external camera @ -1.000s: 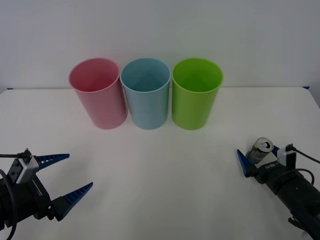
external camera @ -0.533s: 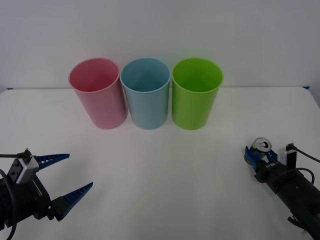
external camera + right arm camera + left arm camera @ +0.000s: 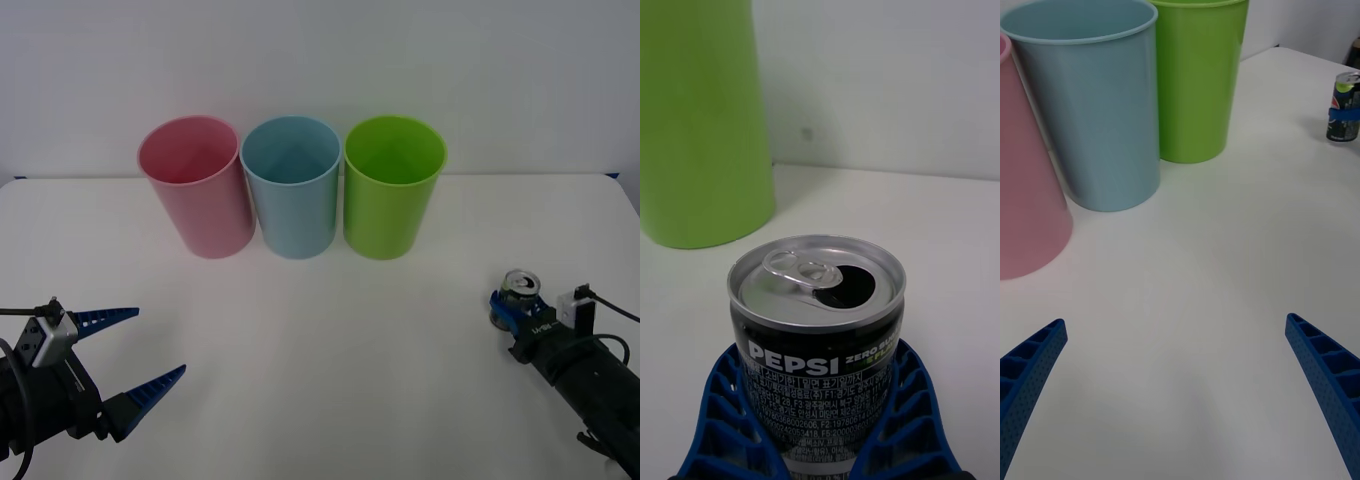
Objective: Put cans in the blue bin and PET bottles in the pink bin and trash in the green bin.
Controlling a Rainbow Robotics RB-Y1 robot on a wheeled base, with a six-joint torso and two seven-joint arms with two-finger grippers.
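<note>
Since a second ago, the right gripper (image 3: 512,308) has been closing, and its blue fingers (image 3: 902,420) are now pressing both sides of the can (image 3: 520,290), which is standing upright on the white table (image 3: 330,360) at the right. One can and three bins are showing: pink bin (image 3: 200,190), blue bin (image 3: 295,195), green bin (image 3: 392,190), unmoved. At lower left, the left gripper (image 3: 125,365) is waiting, fingers spread wide.

A white counter (image 3: 330,340) spreads across the front view, matte and plain. Behind it stands a pale wall (image 3: 320,60), meeting the counter's far edge in a straight line; a small dark speck (image 3: 806,133) marks the wall
</note>
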